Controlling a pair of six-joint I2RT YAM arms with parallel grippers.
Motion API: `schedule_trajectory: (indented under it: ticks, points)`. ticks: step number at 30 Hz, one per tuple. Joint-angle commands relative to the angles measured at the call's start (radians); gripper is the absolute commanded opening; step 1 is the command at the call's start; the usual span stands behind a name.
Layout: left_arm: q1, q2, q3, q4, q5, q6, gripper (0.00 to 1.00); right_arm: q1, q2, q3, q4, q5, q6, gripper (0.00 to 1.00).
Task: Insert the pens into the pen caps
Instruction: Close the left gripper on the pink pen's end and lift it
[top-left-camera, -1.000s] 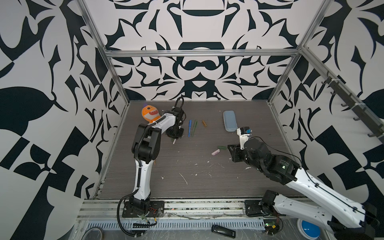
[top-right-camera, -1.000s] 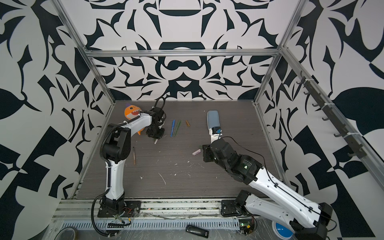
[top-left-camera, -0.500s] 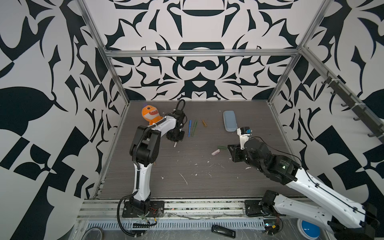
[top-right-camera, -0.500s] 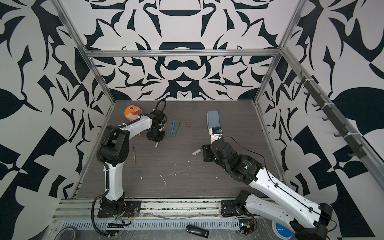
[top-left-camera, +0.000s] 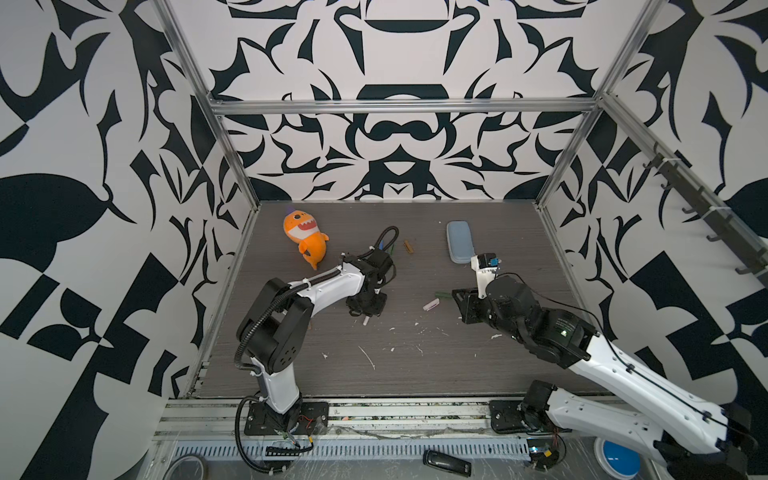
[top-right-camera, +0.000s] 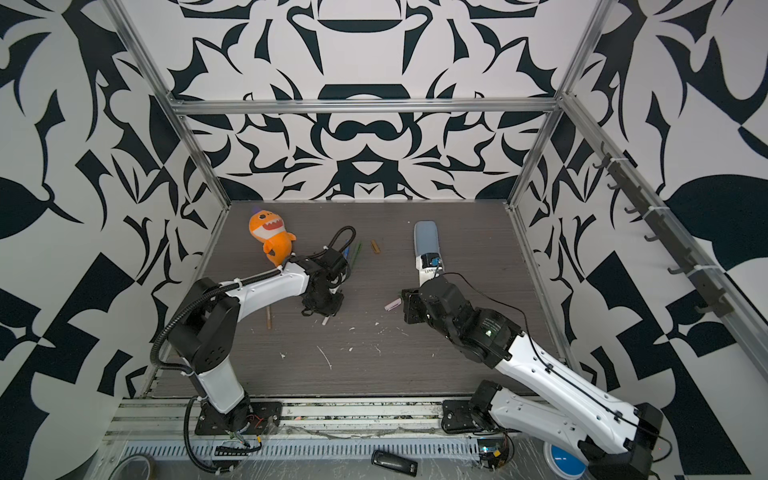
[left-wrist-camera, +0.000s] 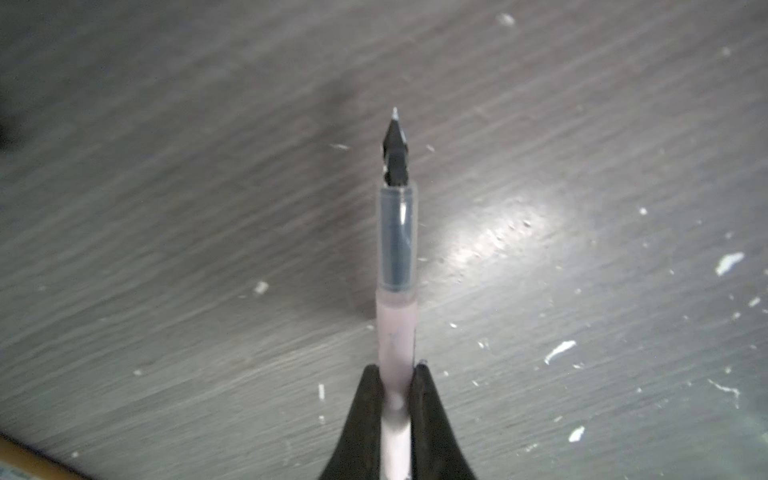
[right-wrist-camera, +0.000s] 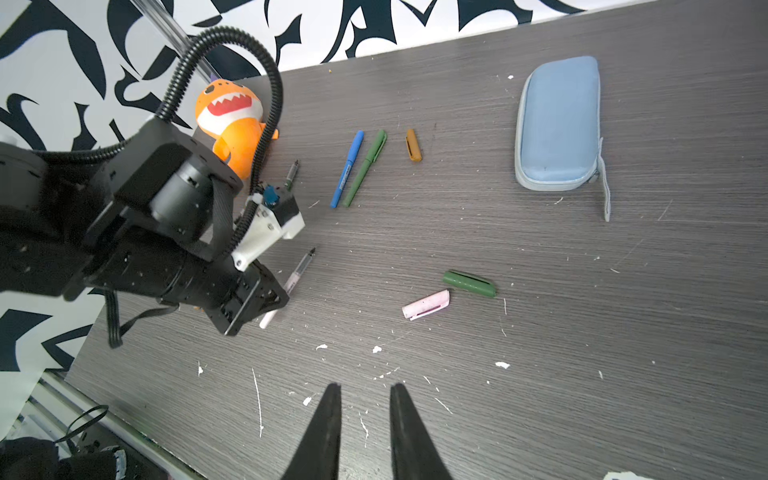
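My left gripper (left-wrist-camera: 397, 368) is shut on the white-pink pen (left-wrist-camera: 397, 324), whose dark tip sticks out ahead of the jaws, just above the table. In both top views this gripper (top-left-camera: 365, 307) (top-right-camera: 322, 305) hangs left of centre. The pale pink cap (right-wrist-camera: 426, 304) and a green cap (right-wrist-camera: 469, 283) lie together mid-table, just ahead of my right gripper (right-wrist-camera: 363, 388), which is open with a narrow gap and holds nothing. A blue pen (right-wrist-camera: 347, 168) and a green pen (right-wrist-camera: 365, 168) lie side by side at the back, with an orange-brown cap (right-wrist-camera: 413, 145) beside them. An orange-brown pen (top-right-camera: 269, 318) lies under the left arm.
A pale blue zip case (right-wrist-camera: 559, 124) lies at the back right. An orange shark toy (top-left-camera: 305, 237) sits at the back left, with another dark-tipped pen (right-wrist-camera: 292, 172) near it. White flecks (top-left-camera: 368, 357) dot the table's front half.
My left gripper has shut on the white-pink pen and carried it from the back of the table toward the front. The right arm has not moved.
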Motion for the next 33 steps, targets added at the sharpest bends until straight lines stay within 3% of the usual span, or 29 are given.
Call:
schedule_trajectory:
  ticks: [1, 7, 21, 27, 33]
  points:
    - [-0.052, 0.023, 0.017, 0.016, 0.013, -0.051, 0.11, -0.002, 0.008, 0.022, 0.039, -0.009, 0.011, 0.24]
    - [-0.095, 0.069, 0.02, 0.019, 0.036, -0.054, 0.16, -0.002, 0.004, 0.003, 0.022, -0.018, 0.025, 0.24]
    - [-0.108, 0.028, -0.033, -0.03, 0.027, -0.053, 0.27, -0.002, -0.058, -0.03, -0.006, 0.011, 0.042, 0.25]
    - [-0.12, 0.031, -0.082, -0.044, -0.024, -0.08, 0.23, -0.002, -0.056, -0.045, 0.011, 0.008, 0.045, 0.24]
    - [-0.125, 0.074, -0.092, -0.016, -0.004, -0.09, 0.17, -0.003, -0.06, -0.047, 0.012, 0.008, 0.047, 0.25]
